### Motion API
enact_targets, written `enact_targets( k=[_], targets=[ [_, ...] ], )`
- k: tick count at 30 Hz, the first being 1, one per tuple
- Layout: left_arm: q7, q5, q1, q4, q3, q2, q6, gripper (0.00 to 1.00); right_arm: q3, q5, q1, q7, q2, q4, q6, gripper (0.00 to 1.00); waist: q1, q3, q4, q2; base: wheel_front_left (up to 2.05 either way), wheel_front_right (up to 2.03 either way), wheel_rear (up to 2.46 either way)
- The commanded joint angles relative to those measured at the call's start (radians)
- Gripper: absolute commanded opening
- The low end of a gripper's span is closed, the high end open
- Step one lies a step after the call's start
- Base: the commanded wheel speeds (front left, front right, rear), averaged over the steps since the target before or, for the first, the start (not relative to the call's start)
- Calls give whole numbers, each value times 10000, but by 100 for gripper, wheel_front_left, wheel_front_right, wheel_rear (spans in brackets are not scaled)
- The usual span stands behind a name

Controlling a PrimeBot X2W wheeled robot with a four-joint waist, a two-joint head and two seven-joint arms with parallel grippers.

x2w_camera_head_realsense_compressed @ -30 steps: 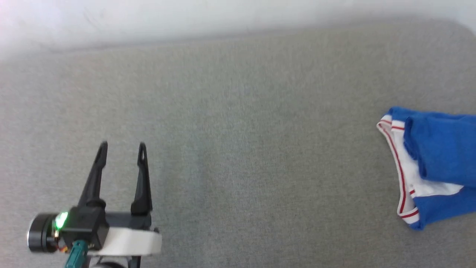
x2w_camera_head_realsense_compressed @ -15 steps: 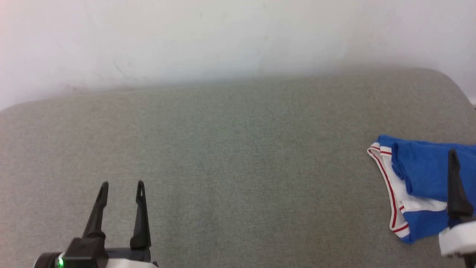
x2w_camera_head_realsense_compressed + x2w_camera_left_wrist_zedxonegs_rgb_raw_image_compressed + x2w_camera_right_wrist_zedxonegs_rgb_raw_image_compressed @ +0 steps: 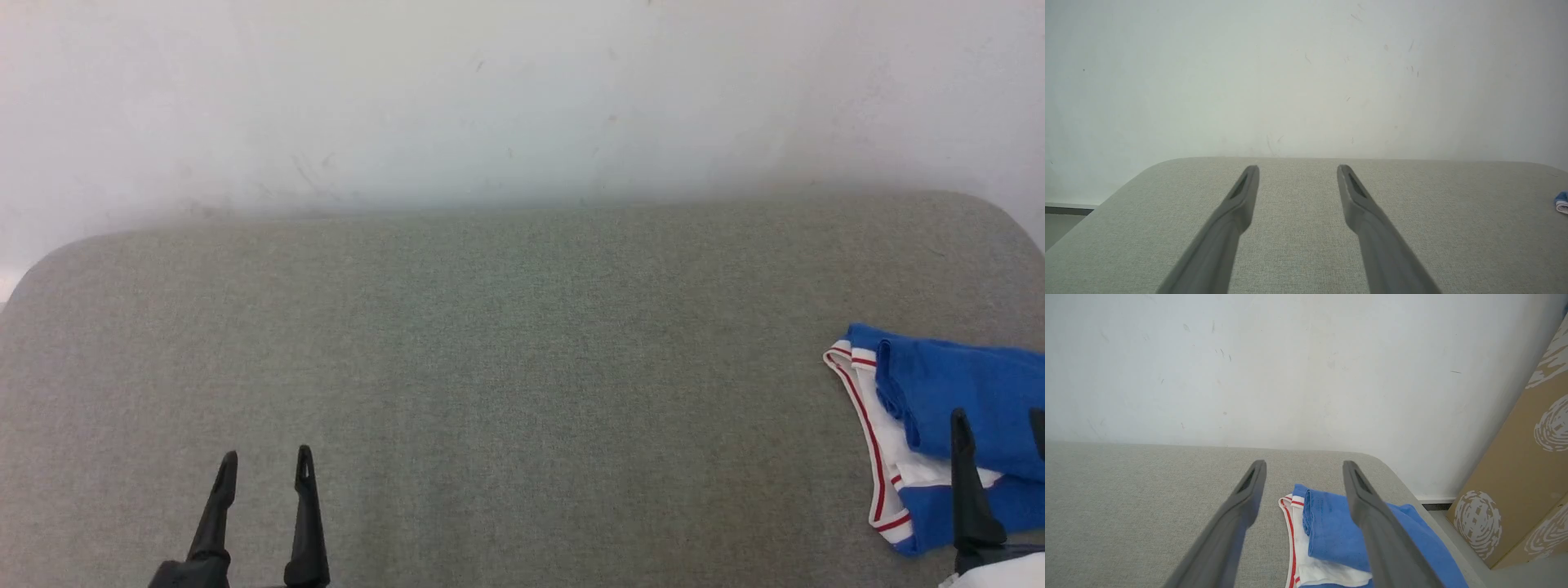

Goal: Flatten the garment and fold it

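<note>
Grey-green cloth covers the wide table [image 3: 522, 327], which has rounded corners and backs onto a scuffed white wall [image 3: 522, 98].

From the head view, the garment [image 3: 947, 408] lies loosely folded at about 4 o'clock, hard against the table's right edge and running out of the picture there. Its bright blue body is rolled over on itself. A white part underneath is edged with red-striped trim that curves along the side facing the middle of the table. It is neither spread flat nor neatly folded.

The left gripper [image 3: 266, 454] sits at about 7 o'clock, well apart from the garment, over bare cloth. Its two dark fingers are spread and nothing is between them. In the left wrist view a sliver of blue and white peeks in at 3 o'clock.

The right gripper [image 3: 1304, 463] is over by the garment, its jaws parted wide and grasping nothing. In its own wrist view the blue roll and white trim show between and below the two fingers, toward 6 o'clock. The fingers do not touch the fabric.

Past the table's right corner, at 3 to 4 o'clock in that view, a brown cardboard box [image 3: 1527, 465] printed with white swirls leans beside the wall.
</note>
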Motion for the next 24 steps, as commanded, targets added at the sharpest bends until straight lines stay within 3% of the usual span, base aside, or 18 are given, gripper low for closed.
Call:
enact_targets(
  k=[1, 8, 9, 24],
  targets=[
    [-98, -19, 105, 37, 45, -37, 80, 100, 25, 39, 98, -53, 30, 37, -11, 100, 0, 2, 7, 0, 0, 0, 0],
    [-155, -119, 103, 113, 7, -111, -7, 100, -22, 103, 131, -65, 30, 98, -11, 100, 0, -50, 27, 0, 0, 0, 0],
    [-74, -89, 1, 82, -6, -86, -3, 0, -20, 77, 9, -8, 0, 76, 0, 0, 0, -49, 28, 0, 0, 0, 0],
    [125, 210, -196, 297, 236, -362, -351, 0, 175, 49, -203, 32, -3, 288, -1, 0, 1, -40, 9, 0, 0, 0, 0]
  ],
)
